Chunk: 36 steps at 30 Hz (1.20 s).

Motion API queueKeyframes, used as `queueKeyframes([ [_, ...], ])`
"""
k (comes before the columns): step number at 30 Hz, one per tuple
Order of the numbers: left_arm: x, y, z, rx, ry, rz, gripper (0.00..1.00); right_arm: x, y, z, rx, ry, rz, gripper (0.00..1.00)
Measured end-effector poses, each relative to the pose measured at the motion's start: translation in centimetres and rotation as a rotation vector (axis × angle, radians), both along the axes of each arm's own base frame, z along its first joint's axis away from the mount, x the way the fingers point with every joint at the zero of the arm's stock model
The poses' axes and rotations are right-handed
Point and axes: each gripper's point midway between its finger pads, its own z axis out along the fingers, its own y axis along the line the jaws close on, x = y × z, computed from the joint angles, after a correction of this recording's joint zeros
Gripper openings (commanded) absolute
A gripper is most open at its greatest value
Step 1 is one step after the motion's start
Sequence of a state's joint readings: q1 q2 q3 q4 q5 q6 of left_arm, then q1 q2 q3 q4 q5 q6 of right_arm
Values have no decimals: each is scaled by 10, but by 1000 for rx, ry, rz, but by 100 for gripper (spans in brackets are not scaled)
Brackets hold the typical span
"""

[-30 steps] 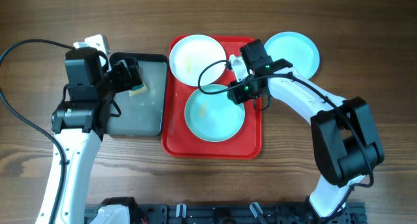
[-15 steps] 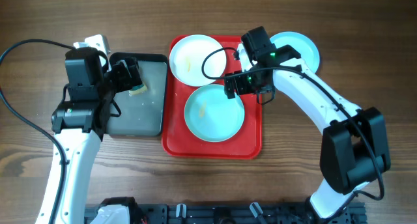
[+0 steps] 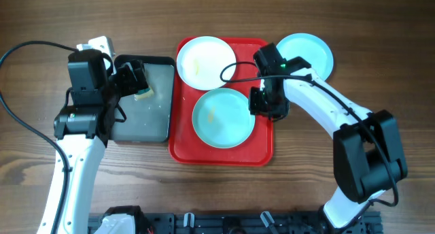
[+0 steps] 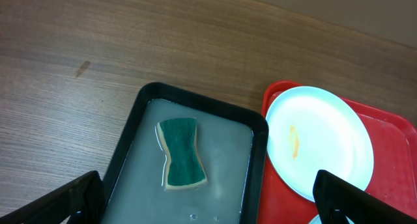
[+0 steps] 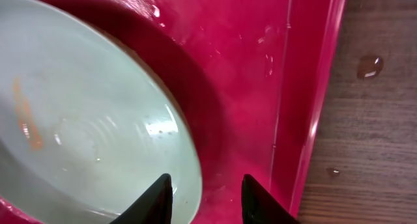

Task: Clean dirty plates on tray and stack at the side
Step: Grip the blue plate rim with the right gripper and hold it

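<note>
We see two trays side by side. The red tray (image 3: 264, 147) holds two plates: the white plate (image 3: 204, 60) at its far left corner, with an orange smear (image 4: 294, 140), and an aqua plate (image 3: 221, 118) in the middle, also smeared orange. The dark grey tray (image 4: 260, 159) holds shallow water and one green sponge (image 4: 182, 152). A second aqua plate (image 3: 309, 54) lies on the table just right of the red tray. That makes three plates in all.

The left gripper (image 4: 208, 204) hangs wide open over the grey tray. The right gripper (image 5: 208, 198) straddles the middle plate's right rim; we cannot tell whether it grips.
</note>
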<state>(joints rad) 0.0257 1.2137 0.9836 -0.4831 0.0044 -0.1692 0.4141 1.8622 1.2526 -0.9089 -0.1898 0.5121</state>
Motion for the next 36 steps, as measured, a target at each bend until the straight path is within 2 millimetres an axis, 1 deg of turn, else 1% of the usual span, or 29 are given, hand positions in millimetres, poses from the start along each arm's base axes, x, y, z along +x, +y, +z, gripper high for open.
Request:
queueKeyframes([
  [4,0,0,0,0,0,0,100,-6,7,-2,-2,8,5,35],
  [6,0,0,0,0,0,0,100,-11,16,-2,-2,11,18,35],
  [8,0,0,0,0,0,0,100,-17,19,-2,-10,28,1,35],
  [10,0,0,0,0,0,0,100,-20,20,-3,-19,41,-35,35],
  [13,0,0,0,0,0,0,100,-21,18,-9,-29,46,-89,33],
  [14,0,0,0,0,0,0,100,-23,16,-13,-33,50,-107,31],
  [16,0,0,0,0,0,0,100,-28,14,-20,-38,61,-126,22],
  [17,0,0,0,0,0,0,100,-29,13,-23,-38,61,-134,15],
  [18,0,0,0,0,0,0,100,-31,12,-27,-39,65,-142,5],
  [19,0,0,0,0,0,0,100,-33,11,-29,-41,69,-148,4],
  [22,0,0,0,0,0,0,100,-30,13,-28,-30,50,-124,4],
  [25,0,0,0,0,0,0,100,-24,16,-25,-16,12,-27,5],
  [29,0,0,0,0,0,0,100,-7,24,-19,13,-74,94,5],
  [32,0,0,0,0,0,0,100,1,26,-18,13,-117,131,5],
  [36,0,0,0,0,0,0,100,3,26,-18,12,-129,148,5],
])
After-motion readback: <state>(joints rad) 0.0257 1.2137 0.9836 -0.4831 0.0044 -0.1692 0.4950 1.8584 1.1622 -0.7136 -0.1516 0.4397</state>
